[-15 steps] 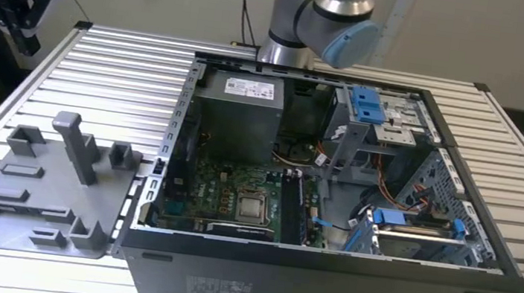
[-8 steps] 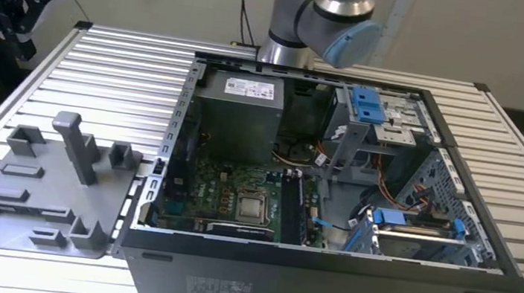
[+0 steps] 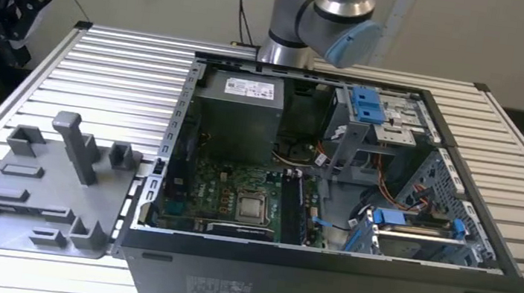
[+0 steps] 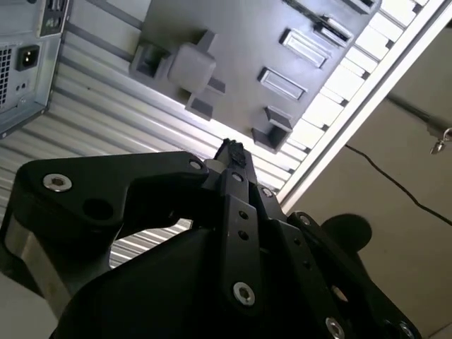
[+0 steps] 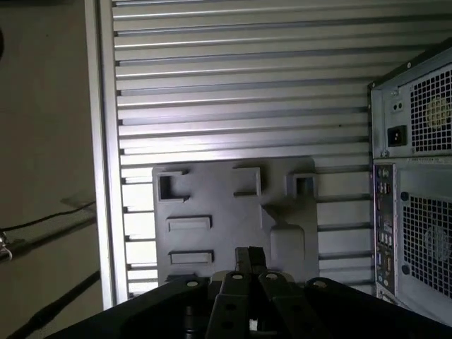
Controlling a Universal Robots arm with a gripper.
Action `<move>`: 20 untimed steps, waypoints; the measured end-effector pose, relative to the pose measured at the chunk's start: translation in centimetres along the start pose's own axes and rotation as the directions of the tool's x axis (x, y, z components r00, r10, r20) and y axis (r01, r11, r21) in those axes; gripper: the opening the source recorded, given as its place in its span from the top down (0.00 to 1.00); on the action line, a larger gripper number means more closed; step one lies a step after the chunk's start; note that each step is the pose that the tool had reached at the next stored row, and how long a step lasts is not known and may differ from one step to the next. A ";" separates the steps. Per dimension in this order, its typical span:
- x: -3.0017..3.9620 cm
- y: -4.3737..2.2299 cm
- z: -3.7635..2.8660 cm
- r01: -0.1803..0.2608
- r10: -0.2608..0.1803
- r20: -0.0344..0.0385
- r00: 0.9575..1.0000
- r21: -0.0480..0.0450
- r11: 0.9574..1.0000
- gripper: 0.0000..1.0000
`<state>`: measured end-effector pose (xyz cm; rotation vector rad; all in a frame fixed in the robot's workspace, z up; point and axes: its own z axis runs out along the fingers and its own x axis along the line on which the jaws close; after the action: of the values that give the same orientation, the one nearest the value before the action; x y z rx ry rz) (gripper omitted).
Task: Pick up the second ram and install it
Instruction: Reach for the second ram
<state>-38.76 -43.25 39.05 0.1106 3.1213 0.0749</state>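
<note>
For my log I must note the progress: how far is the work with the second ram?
Nothing looks done for certain: the motherboard slots are too dark to judge. In hand: the claw hangs shut and empty above the grey holder tray. Picking and installing seem left.

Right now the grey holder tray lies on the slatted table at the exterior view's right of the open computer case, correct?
Not quite. The exterior view shows the grey holder tray on the slatted table at that view's left of the open computer case, not its right.
</note>
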 end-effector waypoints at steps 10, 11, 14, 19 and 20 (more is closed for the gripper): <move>-0.14 -1.88 -0.01 0.000 0.000 0.000 1.000 0.000 1.000 0.89; -0.15 -2.04 -0.01 0.000 0.000 0.000 1.000 0.000 1.000 0.89; -0.18 -2.53 -0.01 0.000 0.000 0.000 1.000 0.000 1.000 0.89; -0.24 -3.45 0.00 0.000 0.000 0.000 1.000 0.000 1.000 0.89; -0.26 -3.64 -0.01 0.000 0.000 0.000 1.000 0.000 1.000 0.89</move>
<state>-38.75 -46.90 38.89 0.1107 3.1213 0.0749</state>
